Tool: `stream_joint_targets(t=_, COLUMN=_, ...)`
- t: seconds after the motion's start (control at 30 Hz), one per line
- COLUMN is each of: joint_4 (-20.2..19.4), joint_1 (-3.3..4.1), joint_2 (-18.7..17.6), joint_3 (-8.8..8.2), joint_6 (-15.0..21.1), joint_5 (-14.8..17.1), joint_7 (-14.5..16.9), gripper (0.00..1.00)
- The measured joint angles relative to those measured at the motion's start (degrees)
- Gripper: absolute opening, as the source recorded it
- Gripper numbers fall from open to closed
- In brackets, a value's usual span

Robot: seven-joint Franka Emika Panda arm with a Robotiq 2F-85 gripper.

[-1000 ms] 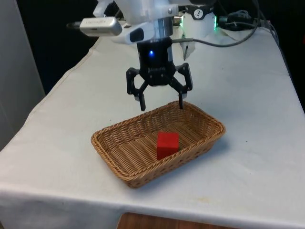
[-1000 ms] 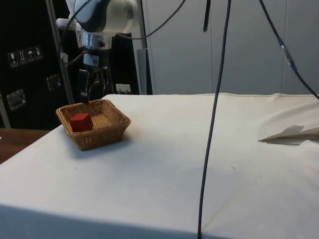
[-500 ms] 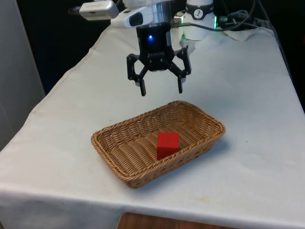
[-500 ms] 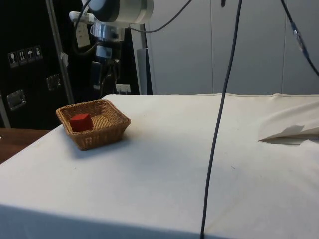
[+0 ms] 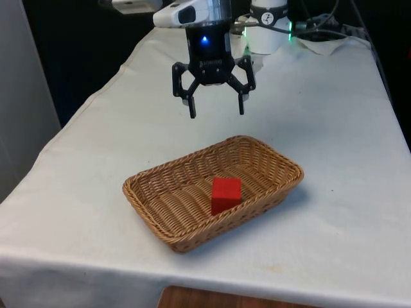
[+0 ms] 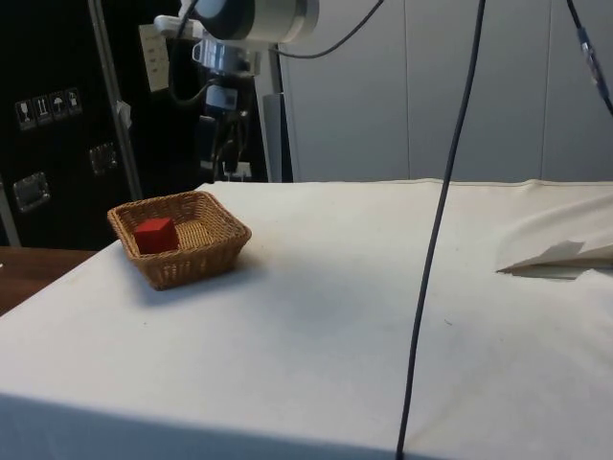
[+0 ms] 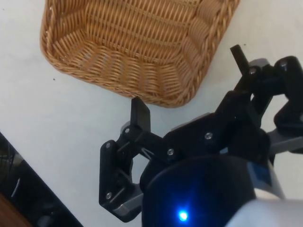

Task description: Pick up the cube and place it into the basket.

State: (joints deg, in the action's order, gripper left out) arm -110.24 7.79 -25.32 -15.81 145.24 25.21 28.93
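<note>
A red cube lies inside the woven wicker basket near the table's front edge; the side view shows the cube in the basket too. My gripper hangs open and empty in the air behind and above the basket's far rim, towards the robot's end. In the side view the gripper is up above the table beyond the basket. In the wrist view my gripper stands over the white cloth just outside the basket's end wall, fingers spread wide.
The white cloth covers the whole table. Cables and crumpled cloth lie at the far end near the robot's base. A black cable hangs down in front of the side view. A fold of cloth lies at that view's right.
The gripper has risen from just over the basket's far rim and drawn back towards the robot, staying open. The cube and basket have not moved.
</note>
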Motion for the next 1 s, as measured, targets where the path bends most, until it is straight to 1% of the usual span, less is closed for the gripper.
stream_joint_targets(t=0.1, joint_4=-2.06, joint_1=0.17, joint_2=1.32, joint_3=-0.11, joint_6=1.26, joint_5=-0.80, joint_7=0.46, gripper=1.00)
stream_joint_targets(t=0.23, joint_4=-3.04, joint_1=0.23, joint_2=1.89, joint_3=-0.17, joint_6=1.83, joint_5=-1.20, joint_7=0.57, gripper=1.00)
stream_joint_targets(t=0.37, joint_4=-5.21, joint_1=0.52, joint_2=3.15, joint_3=-0.40, joint_6=3.15, joint_5=-2.75, joint_7=0.69, gripper=1.00)
stream_joint_targets(t=0.57, joint_4=-7.68, joint_1=0.57, joint_2=4.76, joint_3=-0.52, joint_6=4.47, joint_5=-3.84, joint_7=1.09, gripper=1.00)
stream_joint_targets(t=0.73, joint_4=-10.60, joint_1=0.57, joint_2=7.45, joint_3=-0.86, joint_6=5.27, joint_5=-5.16, joint_7=1.72, gripper=1.00)
stream_joint_targets(t=0.77, joint_4=-10.60, joint_1=0.57, joint_2=7.45, joint_3=-0.86, joint_6=5.27, joint_5=-5.16, joint_7=1.72, gripper=1.00)
stream_joint_targets(t=0.87, joint_4=-12.61, joint_1=0.63, joint_2=9.68, joint_3=-1.15, joint_6=5.44, joint_5=-6.25, joint_7=2.01, gripper=1.00)
stream_joint_targets(t=1.0, joint_4=-13.98, joint_1=0.63, joint_2=11.29, joint_3=-1.20, joint_6=5.50, joint_5=-6.93, joint_7=2.01, gripper=1.00)
